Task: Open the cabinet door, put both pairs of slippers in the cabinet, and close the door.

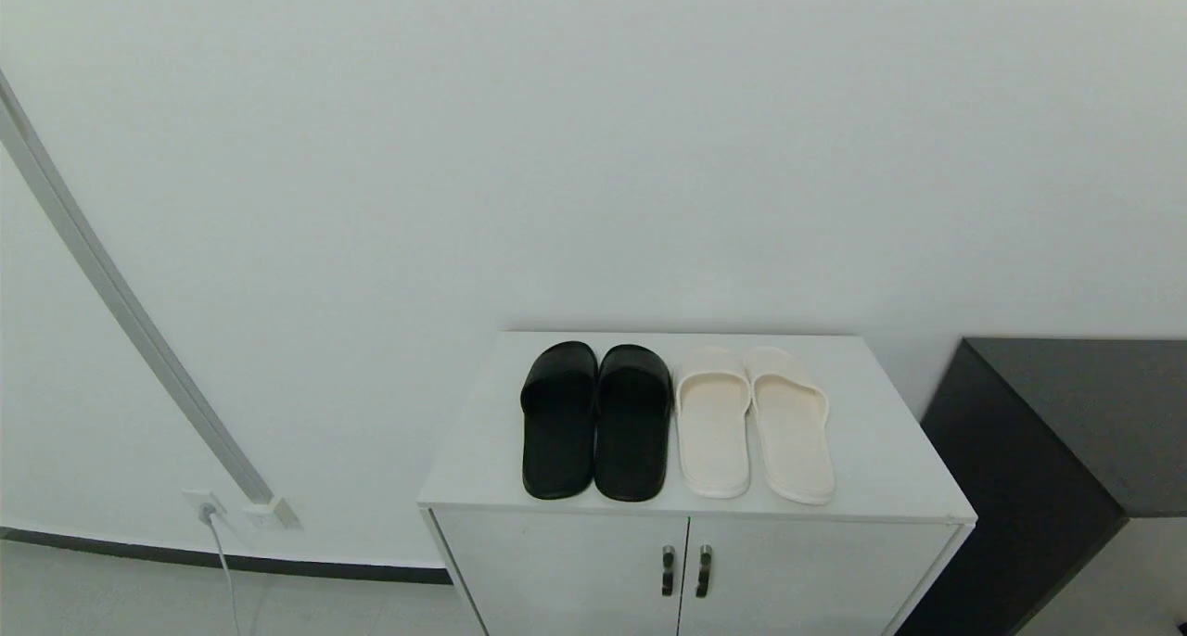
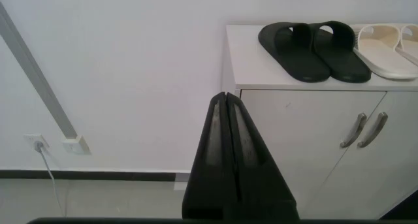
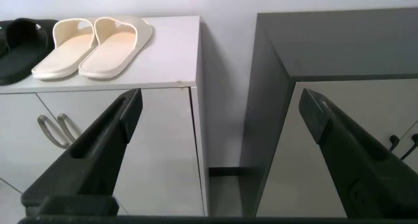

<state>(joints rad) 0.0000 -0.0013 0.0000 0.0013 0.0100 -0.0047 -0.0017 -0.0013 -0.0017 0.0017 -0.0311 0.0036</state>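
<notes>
Black slippers [image 1: 596, 423] and white slippers [image 1: 753, 425] are sitting together atop the closed cabinet [image 1: 895, 455]. Left tool [image 2: 226, 100] is hanging shut near it; right tool [image 3: 219, 105] is gaping open.

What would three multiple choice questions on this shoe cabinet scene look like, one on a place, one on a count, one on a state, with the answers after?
1. Where is the black pair relative to the cream pair?
A) on the robot's left of it
B) on the robot's right of it
C) stacked on it

2. How many door handles does the cabinet have?
A) one
B) two
C) four

3. What state are the cabinet doors in?
A) both shut
B) one ajar
C) both wide open

Answers:
1 A, the pairs lie side by side on the cabinet top, black leftmost.
2 B, two handles flank the centre seam.
3 A, both fronts sit flush.
</notes>
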